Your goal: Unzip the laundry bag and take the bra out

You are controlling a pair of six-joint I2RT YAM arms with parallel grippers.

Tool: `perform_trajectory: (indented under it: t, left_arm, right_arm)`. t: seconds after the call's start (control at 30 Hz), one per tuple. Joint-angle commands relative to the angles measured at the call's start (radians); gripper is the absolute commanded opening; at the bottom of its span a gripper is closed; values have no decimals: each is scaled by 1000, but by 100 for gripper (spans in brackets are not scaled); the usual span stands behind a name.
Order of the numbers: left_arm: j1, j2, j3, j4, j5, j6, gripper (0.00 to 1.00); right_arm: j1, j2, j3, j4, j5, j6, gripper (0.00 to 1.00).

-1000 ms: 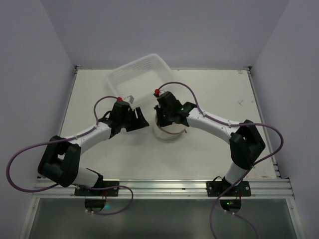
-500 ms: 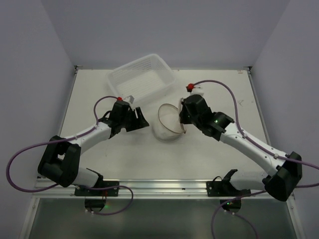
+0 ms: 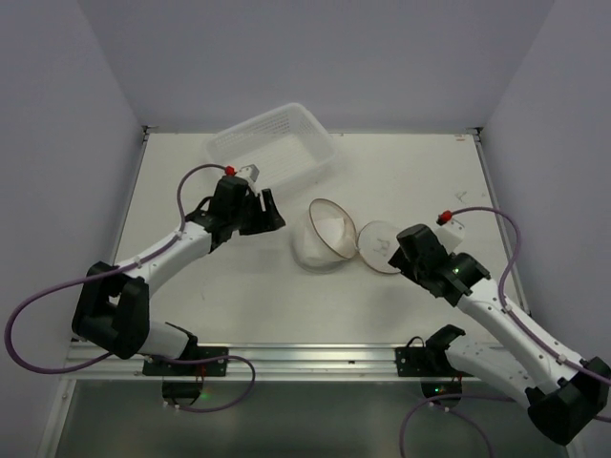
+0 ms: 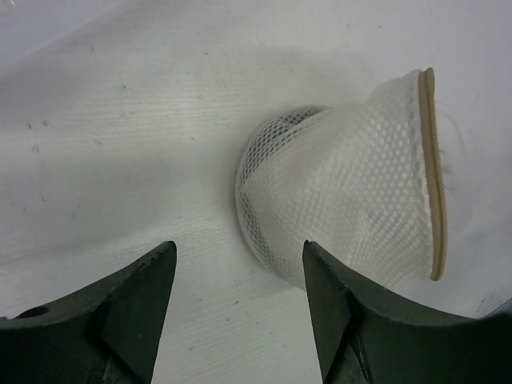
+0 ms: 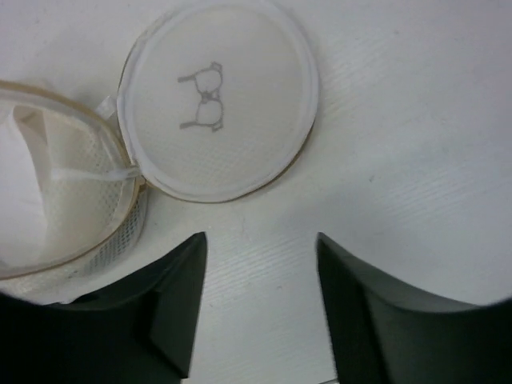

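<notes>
The laundry bag [image 3: 320, 239], a round white mesh pouch with tan rim, lies unzipped at mid-table. Its flat lid [image 3: 380, 246] with the little bra drawing [image 5: 204, 100] is folded out to the right on the table. The bag's open mouth [image 5: 56, 184] shows the white bra inside. My left gripper [image 3: 270, 212] stands open just left of the bag, its right finger close to the mesh wall [image 4: 352, 200], nothing held. Open too and empty, my right gripper [image 3: 399, 258] sits just to the right of the lid, apart from it.
A larger white plastic basket [image 3: 272, 143] stands tilted at the back, just behind the left gripper. The right arm reaches in from the near right corner. Walls close in the table on three sides.
The right arm swung from over the bag to the right, folding the lid open, then let go and opened its jaws. The left gripper shifted slightly back.
</notes>
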Motion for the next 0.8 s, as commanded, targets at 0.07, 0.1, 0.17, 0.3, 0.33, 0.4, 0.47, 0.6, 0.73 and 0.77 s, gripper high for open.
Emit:
perform_trajectory:
  t: [0.07,0.1,0.17,0.3,0.33,0.4,0.47,0.6,0.73,0.77]
  left_arm:
    - [7,-33,144,-63,-61,100,69]
    - [5,-30,177,-67,-53,104,70]
    - [-2,-14,213,-81,-42,106,70]
    - [-90,47,342,-127,-91,129,70]
    - [-148,68,412,-141,-113,133,70]
    - [-206,142,487,-190,-150,150,69]
    - [-269,218,581,-219,-185,150,67]
    - [-354,352,725,-291,-266,167,64]
    - [-409,473,840,-351,-306,173,64]
    - [-417,516,857,-367,-311,172,64]
  right_arm:
    - [-33,-136,-3,-135,66,151,74]
    - [-33,-162,3,-137,67,140,78]
    - [-34,-177,22,-102,58,116,81]
    - [-39,-156,46,47,-52,-43,83]
    - [-45,-119,59,61,-71,-51,83]
    - [-51,-82,68,93,-114,-79,82]
    - [-62,-47,65,133,-150,-87,82]
    - [-95,-38,20,202,-190,-100,82]
    - [-125,-33,-30,234,-218,-105,84]
    - [-126,-33,-39,246,-218,-104,84]
